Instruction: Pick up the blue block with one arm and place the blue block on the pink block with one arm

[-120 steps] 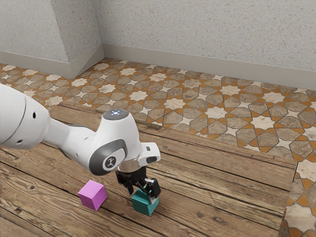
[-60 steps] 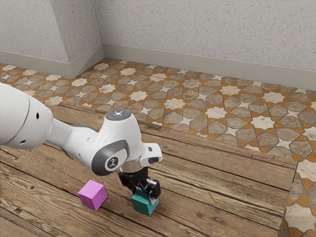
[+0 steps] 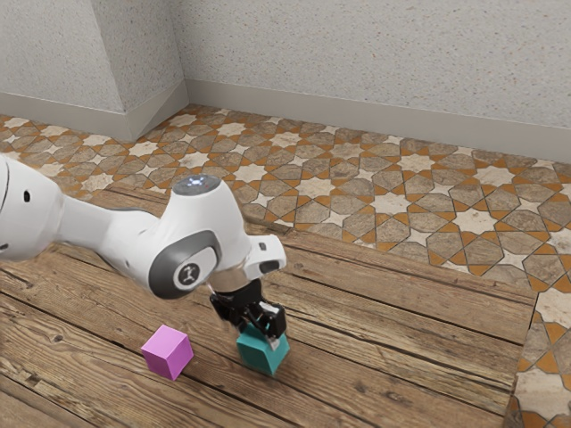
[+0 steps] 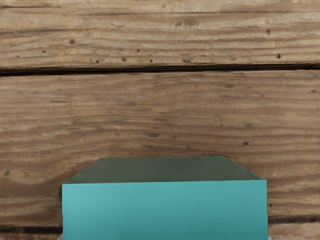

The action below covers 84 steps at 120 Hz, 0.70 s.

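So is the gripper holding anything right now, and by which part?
Yes: the gripper is shut on the blue block, clamping its upper part from two opposite sides.

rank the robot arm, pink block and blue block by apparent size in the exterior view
1. robot arm, far the largest
2. pink block and blue block: alike in size; the gripper covers the blue block's top, so no ranking between them

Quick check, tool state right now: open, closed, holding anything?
The tool: closed, holding the blue block.
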Tool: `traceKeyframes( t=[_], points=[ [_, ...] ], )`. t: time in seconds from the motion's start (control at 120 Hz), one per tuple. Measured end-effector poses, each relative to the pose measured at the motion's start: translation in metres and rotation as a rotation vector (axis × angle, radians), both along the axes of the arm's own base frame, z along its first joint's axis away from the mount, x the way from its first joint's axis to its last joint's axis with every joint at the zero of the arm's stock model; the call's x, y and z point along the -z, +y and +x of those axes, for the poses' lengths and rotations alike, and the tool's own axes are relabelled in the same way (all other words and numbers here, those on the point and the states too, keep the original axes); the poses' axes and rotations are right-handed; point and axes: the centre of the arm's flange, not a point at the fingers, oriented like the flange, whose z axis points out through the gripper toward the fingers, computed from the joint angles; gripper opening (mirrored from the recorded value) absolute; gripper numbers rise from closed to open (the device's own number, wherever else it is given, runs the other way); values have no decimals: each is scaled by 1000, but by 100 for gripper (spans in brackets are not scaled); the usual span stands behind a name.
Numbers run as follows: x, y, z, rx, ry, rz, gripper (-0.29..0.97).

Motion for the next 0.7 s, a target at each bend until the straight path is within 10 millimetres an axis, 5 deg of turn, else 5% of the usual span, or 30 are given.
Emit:
traceKeyframes(
  t=[0.3,0.7],
  points=[
    [-48,41,-15,-30,-16,-11,34],
    [-52,95,-22,-40,8,69,33]
  ],
)
